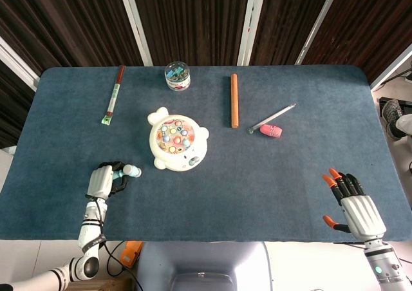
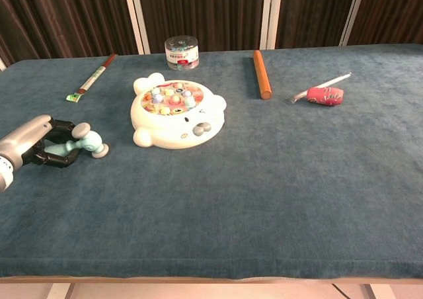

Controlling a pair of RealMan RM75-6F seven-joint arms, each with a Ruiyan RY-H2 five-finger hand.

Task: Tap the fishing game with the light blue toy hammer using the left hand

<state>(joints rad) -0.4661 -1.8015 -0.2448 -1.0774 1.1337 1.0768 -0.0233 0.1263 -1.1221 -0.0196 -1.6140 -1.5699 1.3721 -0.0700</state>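
1. Fishing game [image 1: 177, 142]: I see it left of the table's [image 1: 270, 194] centre.
2. Toy hammer [image 2: 84, 142]: in my left hand [image 1: 101, 181], near the front left edge, its head toward the fishing game, just apart from it.
3. Round tub [image 1: 177, 75]: behind the fishing game, at the far edge.
4. Packaged stick [image 1: 113, 93]: far left, lying front to back.
5. Rod [image 1: 234, 100]: right of the fishing game.
6. Pen [image 1: 271, 118] and small pouch [image 1: 271, 131]: right of the rod, touching.
7. Right hand [image 1: 356, 208]: front right corner.
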